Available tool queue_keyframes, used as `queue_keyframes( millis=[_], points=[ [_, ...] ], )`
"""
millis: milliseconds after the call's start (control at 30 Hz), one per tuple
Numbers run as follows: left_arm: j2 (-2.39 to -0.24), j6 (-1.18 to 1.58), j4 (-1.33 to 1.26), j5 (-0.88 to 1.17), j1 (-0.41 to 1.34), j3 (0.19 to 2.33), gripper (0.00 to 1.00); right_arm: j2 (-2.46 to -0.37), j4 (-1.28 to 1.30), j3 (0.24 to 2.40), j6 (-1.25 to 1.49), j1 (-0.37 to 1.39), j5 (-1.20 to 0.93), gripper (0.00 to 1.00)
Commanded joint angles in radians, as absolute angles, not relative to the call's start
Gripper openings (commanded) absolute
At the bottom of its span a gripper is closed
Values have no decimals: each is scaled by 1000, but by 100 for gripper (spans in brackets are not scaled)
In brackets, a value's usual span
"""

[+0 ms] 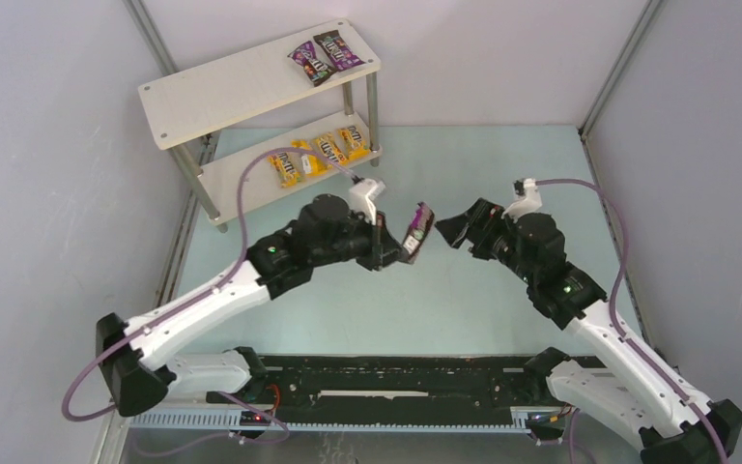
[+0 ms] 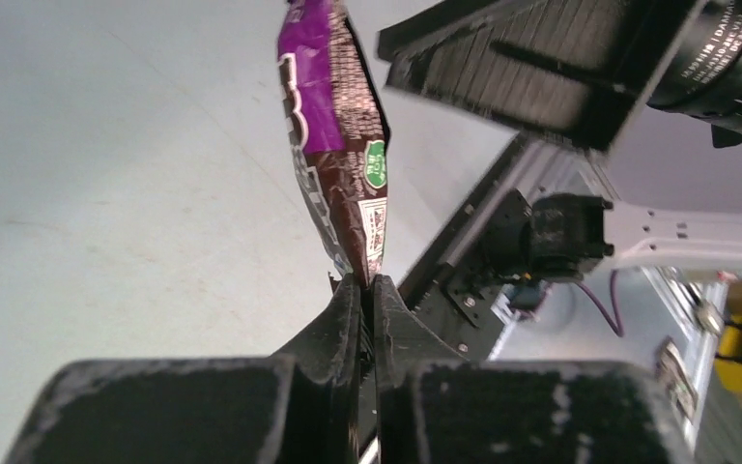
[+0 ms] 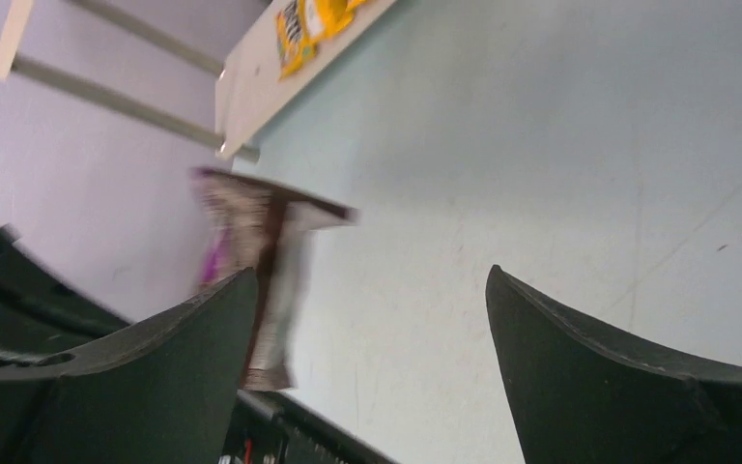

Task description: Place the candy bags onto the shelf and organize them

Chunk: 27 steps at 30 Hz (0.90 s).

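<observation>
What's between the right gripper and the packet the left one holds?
Nothing. The top view shows only bare table in the short gap between the open right gripper and the purple packet pinched by the left gripper.

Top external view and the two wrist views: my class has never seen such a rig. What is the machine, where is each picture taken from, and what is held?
These are two robot arms bolted at the near edge of a table. The top view looks down from above and behind them; each wrist view comes from a camera on one arm, showing its own fingers. The left gripper is shut on the edge of a purple and brown candy packet, held above the table. The right gripper is open and empty, facing that packet. At the back stands a two-tier shelf: two purple packets on top, yellow packets below.
</observation>
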State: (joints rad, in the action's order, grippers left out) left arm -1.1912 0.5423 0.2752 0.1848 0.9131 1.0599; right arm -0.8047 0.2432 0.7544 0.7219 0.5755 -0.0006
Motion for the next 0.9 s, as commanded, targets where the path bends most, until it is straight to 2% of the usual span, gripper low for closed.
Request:
queue_keyframes(
  millis=[0, 233, 400, 500, 667, 867],
  points=[
    [-1071, 429, 402, 115, 801, 1147, 0, -853, 102, 762, 655, 455, 12, 96],
    [-994, 408, 466, 202, 411, 1299, 0, -1073, -107, 724, 508, 408, 211, 96],
    [-1110, 543, 389, 338, 186, 1433, 0, -1229, -354, 612, 495, 411, 162, 96],
    [-1225, 693, 285, 432, 73, 1495, 0, -1257, -408, 604, 494, 412, 87, 95],
    [-1426, 953, 50, 551, -42, 1577, 0, -1255, -441, 592, 454, 436, 50, 95],
    [-1650, 1062, 51, 591, -66, 1786, 0, -1264, -446, 592, 469, 420, 22, 96]
  ],
)
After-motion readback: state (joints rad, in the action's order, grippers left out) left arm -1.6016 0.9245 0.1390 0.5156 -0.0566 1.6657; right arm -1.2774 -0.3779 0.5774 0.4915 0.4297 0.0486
